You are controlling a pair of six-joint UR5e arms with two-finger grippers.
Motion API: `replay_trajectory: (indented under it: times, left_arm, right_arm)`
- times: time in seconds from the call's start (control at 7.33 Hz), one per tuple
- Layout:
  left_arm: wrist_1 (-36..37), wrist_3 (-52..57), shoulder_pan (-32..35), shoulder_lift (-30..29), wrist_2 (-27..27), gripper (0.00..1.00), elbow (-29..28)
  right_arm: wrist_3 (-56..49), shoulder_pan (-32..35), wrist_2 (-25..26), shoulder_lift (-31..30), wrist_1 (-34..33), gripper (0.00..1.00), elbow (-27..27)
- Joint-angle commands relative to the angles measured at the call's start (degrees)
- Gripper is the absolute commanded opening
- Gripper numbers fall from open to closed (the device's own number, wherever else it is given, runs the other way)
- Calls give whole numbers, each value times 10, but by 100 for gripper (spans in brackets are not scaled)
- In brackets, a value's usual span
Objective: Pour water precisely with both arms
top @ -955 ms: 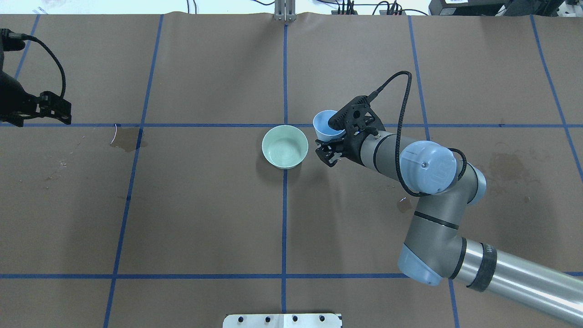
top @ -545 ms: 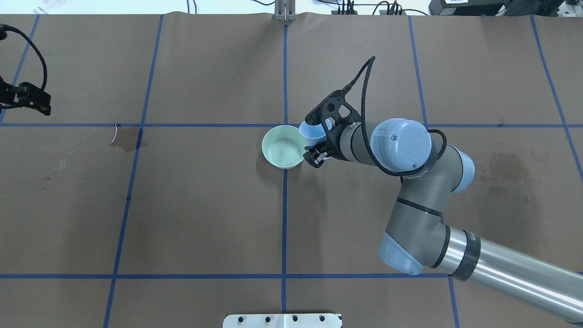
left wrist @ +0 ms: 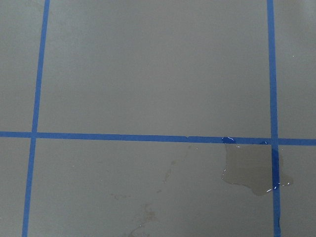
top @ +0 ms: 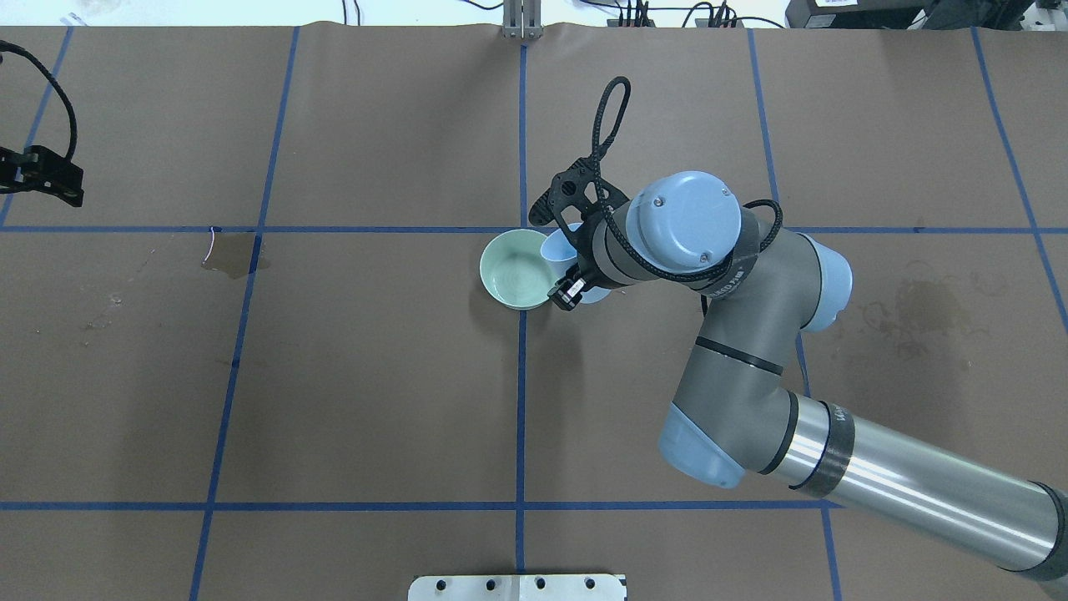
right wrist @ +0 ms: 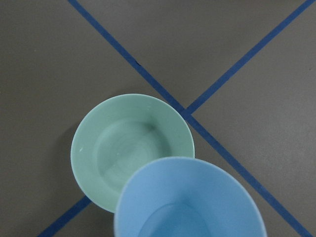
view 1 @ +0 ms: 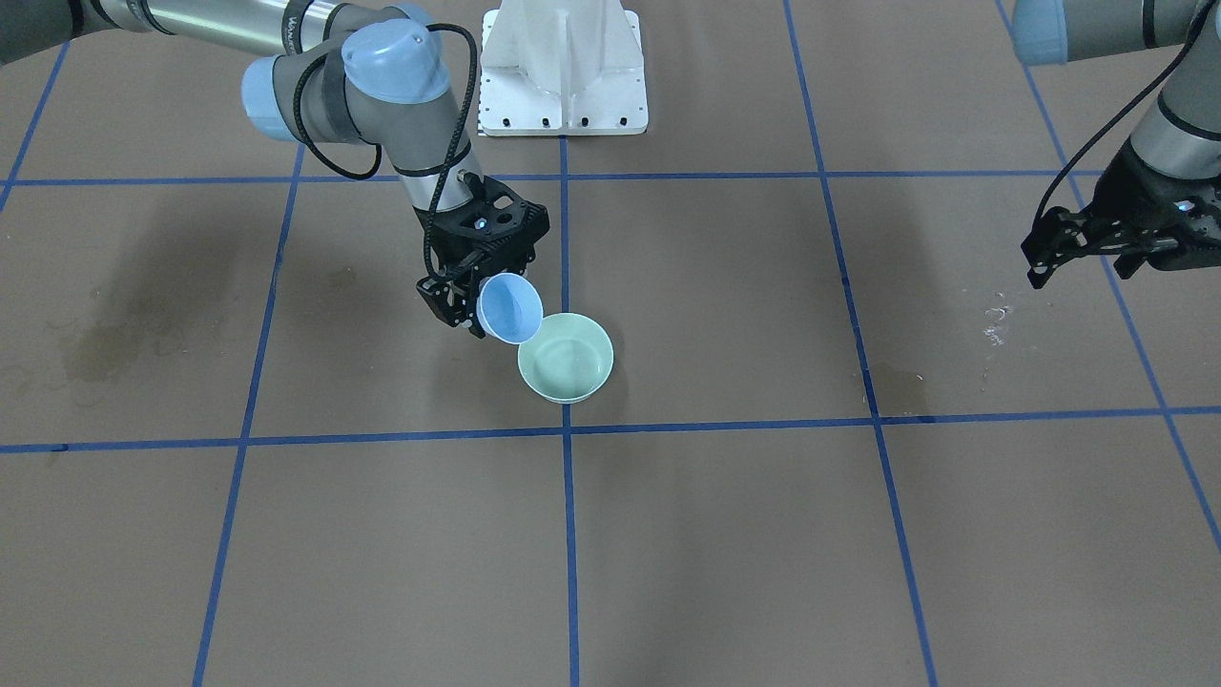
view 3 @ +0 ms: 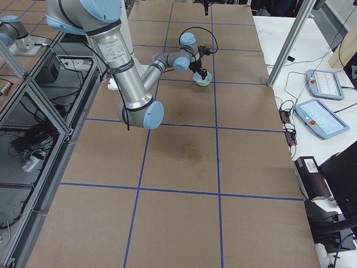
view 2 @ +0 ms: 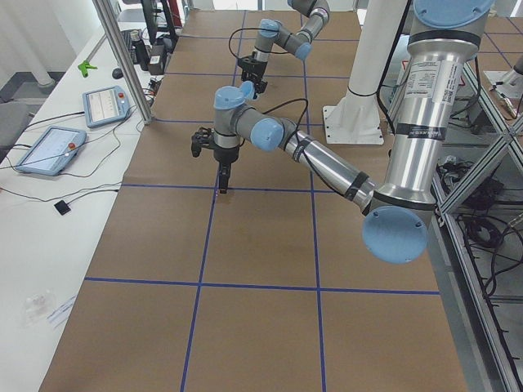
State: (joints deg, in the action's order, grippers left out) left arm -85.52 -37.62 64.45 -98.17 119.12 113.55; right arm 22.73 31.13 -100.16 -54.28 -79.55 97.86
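Above green bowl point(view 1: 582, 389), blue cup point(view 1: 510, 307) tipped further, right fingers point(view 1: 446, 303) gripping it (left fingers point(view 1: 1040, 250) unclear).

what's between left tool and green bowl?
Bare paper with blue tape lines, plus one small wet patch nearer the left tool than the bowl. Overhead view shows it best.

**Brown table point(top: 375, 376), blue lines point(top: 520, 401)**

The table was brown, and its lines formed a blue grid. The bowl point(top: 516, 271) was pale green and the cup point(view 1: 510, 307) light blue. The right arm point(top: 734, 334) and left arm point(view 1: 1169, 124) were silver-grey with light-blue caps point(top: 684, 217). The right gripper point(view 1: 458, 305) and left gripper point(view 1: 1078, 262) were black.
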Motion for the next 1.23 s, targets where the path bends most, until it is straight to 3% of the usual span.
replay_trajectory:
  times: [0.0,0.27,0.41,0.68,1.09]
  left_arm:
    - [0,1,1,3,0,100,-2]
    - [0,1,1,3,0,100,-1]
    - [-3,1,3,10,0,100,0]
    - [-6,2,3,12,0,100,0]
    - [-6,2,4,12,0,100,1]
  right_arm:
    - [-20,3,-38,34,-105,0,0]
    - [-45,3,-38,63,-180,0,-18]
    - [-53,2,-40,94,-216,0,-51]
    - [-57,2,-55,126,-229,0,-100]
    - [-90,2,-64,207,-312,0,-173]
